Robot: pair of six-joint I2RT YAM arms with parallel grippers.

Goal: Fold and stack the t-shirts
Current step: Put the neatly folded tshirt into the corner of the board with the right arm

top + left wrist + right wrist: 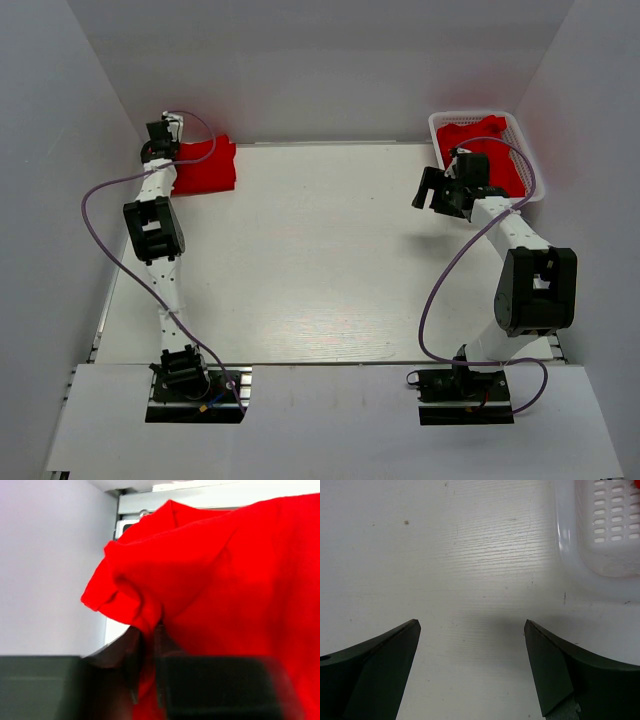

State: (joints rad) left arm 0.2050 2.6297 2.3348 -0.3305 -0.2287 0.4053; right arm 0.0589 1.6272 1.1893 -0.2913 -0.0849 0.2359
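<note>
A folded red t-shirt (pixel 207 168) lies at the table's far left corner. My left gripper (pixel 170 152) is at its left edge. In the left wrist view the t-shirt (pixel 225 570) covers the middle and right, and the left gripper (pixel 148 645) is shut on a fold of its cloth, the jaws nearly together. More red t-shirts (pixel 487 146) lie crumpled in the white mesh basket (pixel 438 122) at the far right. My right gripper (pixel 432 192) is open and empty, hovering above bare table just left of the basket; the right wrist view shows it (pixel 472 625) wide open.
Grey walls enclose the table on the left, back and right. The basket's white wall (pixel 570 545) is close to the right gripper's right finger. Purple cables loop beside both arms.
</note>
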